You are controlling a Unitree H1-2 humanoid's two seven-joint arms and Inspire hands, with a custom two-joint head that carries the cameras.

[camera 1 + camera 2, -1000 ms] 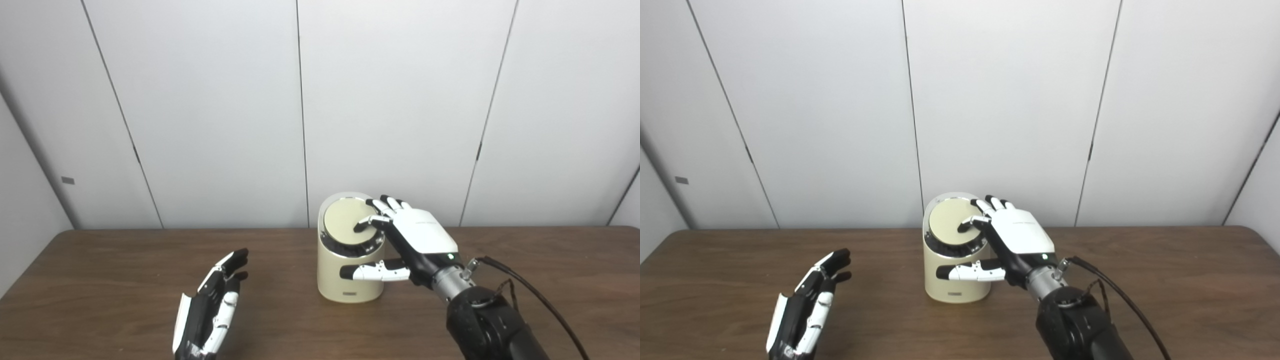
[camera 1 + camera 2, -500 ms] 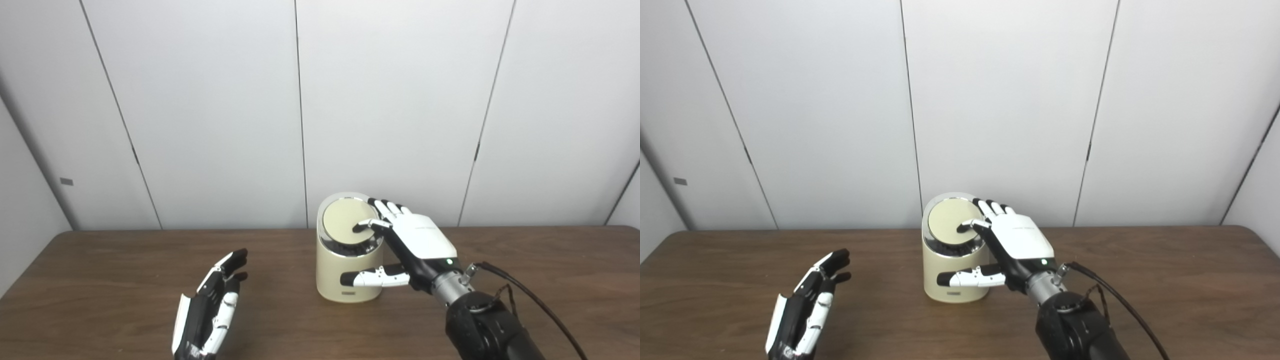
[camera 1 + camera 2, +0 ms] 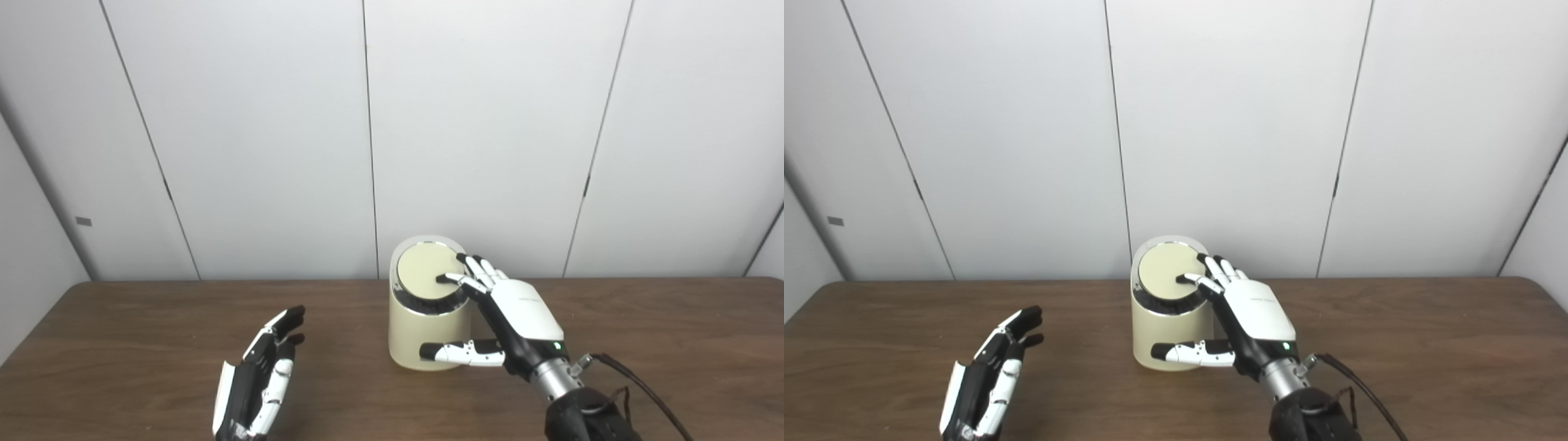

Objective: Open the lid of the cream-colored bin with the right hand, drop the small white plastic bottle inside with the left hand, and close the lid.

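The cream-colored bin (image 3: 422,334) stands upright at the middle of the brown table (image 3: 122,331). Its round lid (image 3: 422,270) lies slanted and down. My right hand (image 3: 511,312) is open beside the bin's right side, with its fingertips (image 3: 446,278) resting on the lid's right part and its thumb stretched across the bin's front near the base. My left hand (image 3: 260,380) is open and holds nothing, hovering low at the front left, well apart from the bin. No small white bottle shows in either view.
A grey panelled wall (image 3: 490,122) rises right behind the table's far edge. A black cable (image 3: 637,386) trails from my right wrist toward the lower right.
My right hand has drawn back toward me and lowered a little, its fingertips staying on the lid's right part. The lid still looks slanted and down. The left hand has stayed put.
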